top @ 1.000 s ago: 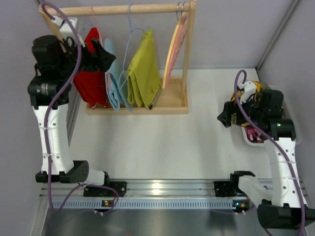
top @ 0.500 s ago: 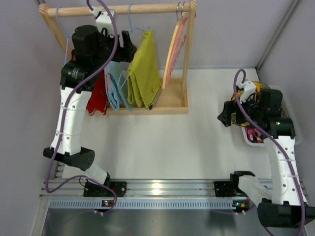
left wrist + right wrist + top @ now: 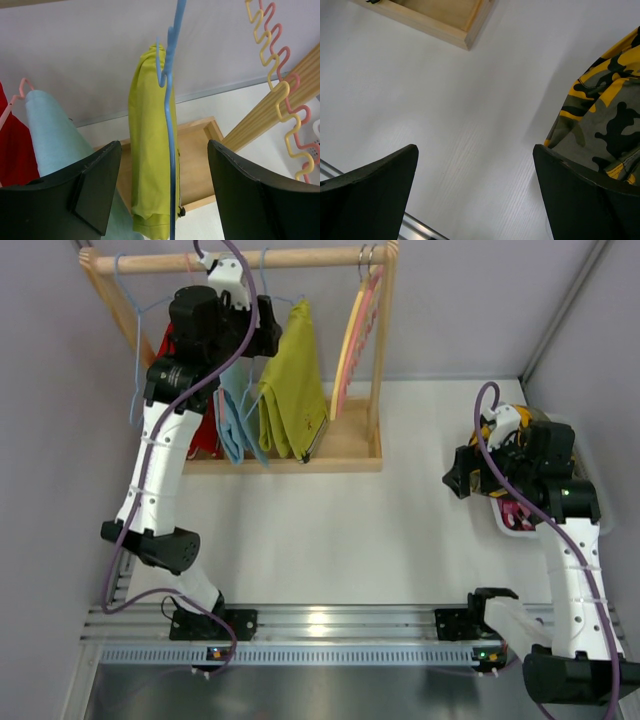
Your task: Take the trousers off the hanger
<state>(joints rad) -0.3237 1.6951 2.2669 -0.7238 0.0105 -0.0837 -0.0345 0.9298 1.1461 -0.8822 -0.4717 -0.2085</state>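
Three folded trousers hang on the wooden rack [image 3: 300, 258]: red [image 3: 203, 435], light blue [image 3: 232, 420] and yellow-green [image 3: 295, 380]. My left gripper [image 3: 262, 335] is open, high up at the rail, facing the yellow-green trousers. In the left wrist view the yellow-green trousers [image 3: 147, 150] and their blue hanger [image 3: 172, 115] lie between the open fingers of that gripper [image 3: 164, 147], apart from both. The light blue [image 3: 52, 135] and red [image 3: 12, 150] trousers lie to the left. My right gripper [image 3: 455, 480] is open and empty over the table, as the right wrist view [image 3: 475, 147] also shows.
Empty pink and yellow wavy hangers [image 3: 355, 335] hang at the rack's right post. The rack's wooden base tray [image 3: 350, 445] sits on the table. A yellow-and-black patterned cloth [image 3: 605, 110] lies in a white bin [image 3: 520, 525] at the right, beside my right gripper.
My left arm has swung right from the rack's left end, past the red trousers, to the yellow-green trousers. The right arm has not moved.
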